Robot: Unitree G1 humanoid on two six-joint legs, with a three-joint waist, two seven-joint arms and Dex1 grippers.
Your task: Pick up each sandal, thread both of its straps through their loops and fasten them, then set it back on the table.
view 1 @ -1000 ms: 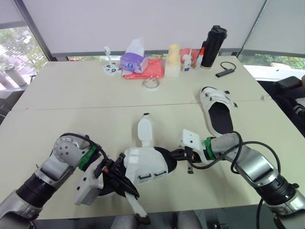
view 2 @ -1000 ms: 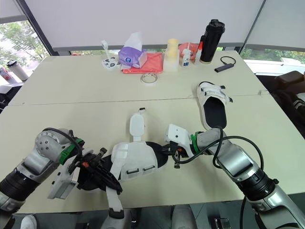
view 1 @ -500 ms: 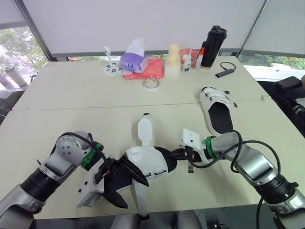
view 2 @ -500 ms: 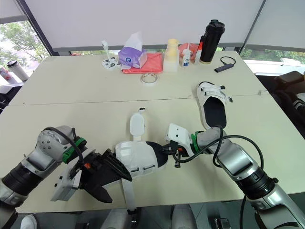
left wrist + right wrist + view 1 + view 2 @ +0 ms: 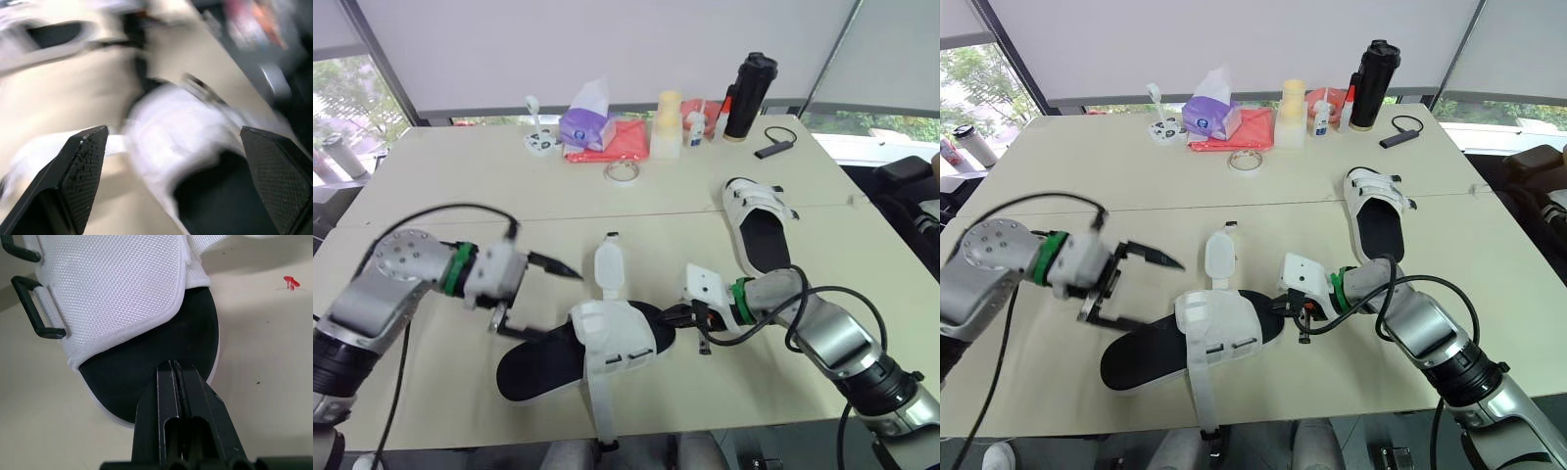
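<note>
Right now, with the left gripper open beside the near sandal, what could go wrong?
1. The left gripper hovers open and holds nothing, and the shut right gripper merely rests on the toe end of the near sandal. The sandal may slide or turn when a strap is pulled.
2. One loose strap hangs over the near edge of the table, so it may be awkward to grasp.

Nothing is legible anywhere; any print on the tissue box (image 5: 588,125), small bottle (image 5: 694,128) and black flask (image 5: 751,95), well beyond the left gripper (image 5: 564,305) and right gripper (image 5: 674,315), is too small.
</note>
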